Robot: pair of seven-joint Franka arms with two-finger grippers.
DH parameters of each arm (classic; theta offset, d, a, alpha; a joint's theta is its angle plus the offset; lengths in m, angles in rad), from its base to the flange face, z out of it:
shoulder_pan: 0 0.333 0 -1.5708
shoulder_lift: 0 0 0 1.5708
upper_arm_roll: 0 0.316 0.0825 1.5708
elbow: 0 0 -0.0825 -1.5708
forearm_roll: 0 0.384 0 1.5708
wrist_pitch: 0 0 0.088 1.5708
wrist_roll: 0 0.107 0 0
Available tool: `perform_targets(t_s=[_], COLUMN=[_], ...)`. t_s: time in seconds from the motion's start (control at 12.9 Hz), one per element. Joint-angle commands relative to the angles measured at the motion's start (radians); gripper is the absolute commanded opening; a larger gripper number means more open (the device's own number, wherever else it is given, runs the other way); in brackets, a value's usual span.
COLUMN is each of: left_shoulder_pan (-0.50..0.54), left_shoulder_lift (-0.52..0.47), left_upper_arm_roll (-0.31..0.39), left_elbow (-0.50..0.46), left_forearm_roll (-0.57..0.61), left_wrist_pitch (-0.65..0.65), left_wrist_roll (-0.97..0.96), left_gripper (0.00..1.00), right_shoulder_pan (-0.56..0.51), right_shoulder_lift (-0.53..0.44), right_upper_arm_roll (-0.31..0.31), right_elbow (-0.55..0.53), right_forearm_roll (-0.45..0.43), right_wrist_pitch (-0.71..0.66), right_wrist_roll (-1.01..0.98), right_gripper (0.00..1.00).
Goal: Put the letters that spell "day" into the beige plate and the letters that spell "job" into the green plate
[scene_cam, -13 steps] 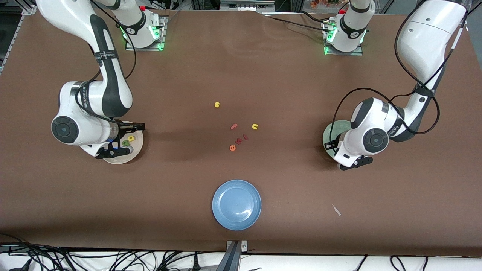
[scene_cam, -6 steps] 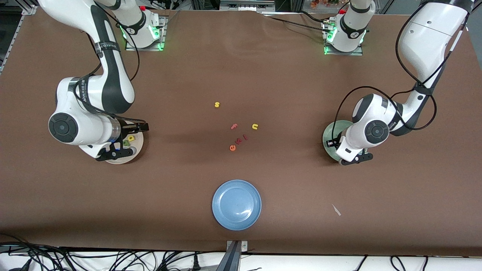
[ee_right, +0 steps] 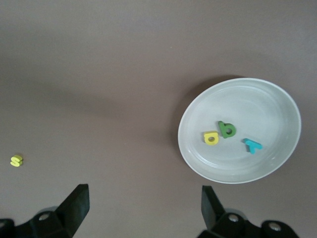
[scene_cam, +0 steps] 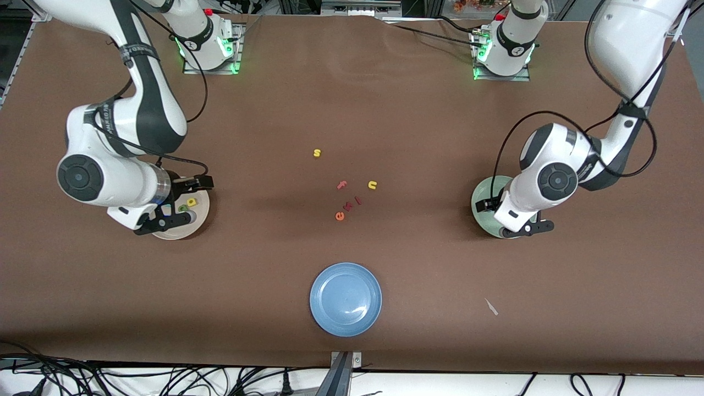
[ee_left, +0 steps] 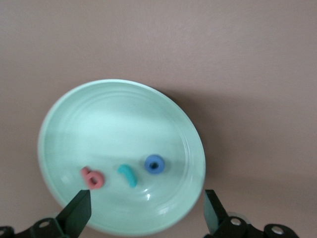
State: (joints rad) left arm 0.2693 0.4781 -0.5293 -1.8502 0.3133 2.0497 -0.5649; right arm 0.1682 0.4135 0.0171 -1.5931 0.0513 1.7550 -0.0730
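Readable signs are foam letters only. On the surface (scene_cam: 418,137): yellow "s" (scene_cam: 317,153), pink "f" (scene_cam: 342,185), yellow "u" (scene_cam: 372,185), orange "e" (scene_cam: 340,216). Two small reddish letters between "e" and "u": unreadable. In the green plate (ee_left: 74,129): blue "o" (ee_left: 154,164). Arm lettering illegible.

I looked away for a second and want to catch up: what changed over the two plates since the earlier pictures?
The left gripper opened over the green plate, where the pink, teal and blue letters lie. The right gripper, open, rose from the beige plate. Loose letters and the blue plate stayed put.
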Motion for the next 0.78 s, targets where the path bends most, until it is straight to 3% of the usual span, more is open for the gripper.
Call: perform_targets(t_s=[0.0, 0.31, 0.47, 0.7], left_shoulder_pan=[0.008, 0.008, 0.01, 0.045], left_shoulder_lift=[-0.053, -0.053, -0.053, -0.07], left_upper_arm_roll=[-0.047, -0.142, -0.159, -0.158], left_elbow=[0.099, 0.324, 0.376, 0.456], left_forearm_roll=[-0.002, -0.051, -0.063, -0.12], left_wrist_pitch=[-0.175, -0.443, -0.489, -0.522], left_wrist_roll=[0.113, 0.164, 0.18, 0.354], left_gripper=[1.0, 1.0, 1.0, 1.0], right_shoulder_pan=[-0.05, -0.081, -0.087, -0.088], right_shoulder_lift=[-0.062, -0.212, -0.245, -0.31], right_upper_arm_roll=[0.043, 0.037, 0.037, 0.029], right_elbow=[0.001, -0.011, -0.011, -0.01], right_forearm_roll=[-0.028, -0.047, -0.066, -0.073], right_wrist_pitch=[-0.008, 0.002, -0.064, -0.13], right_wrist_roll=[0.01, 0.012, 0.076, 0.185], right_gripper=[1.0, 1.0, 1.0, 1.0])
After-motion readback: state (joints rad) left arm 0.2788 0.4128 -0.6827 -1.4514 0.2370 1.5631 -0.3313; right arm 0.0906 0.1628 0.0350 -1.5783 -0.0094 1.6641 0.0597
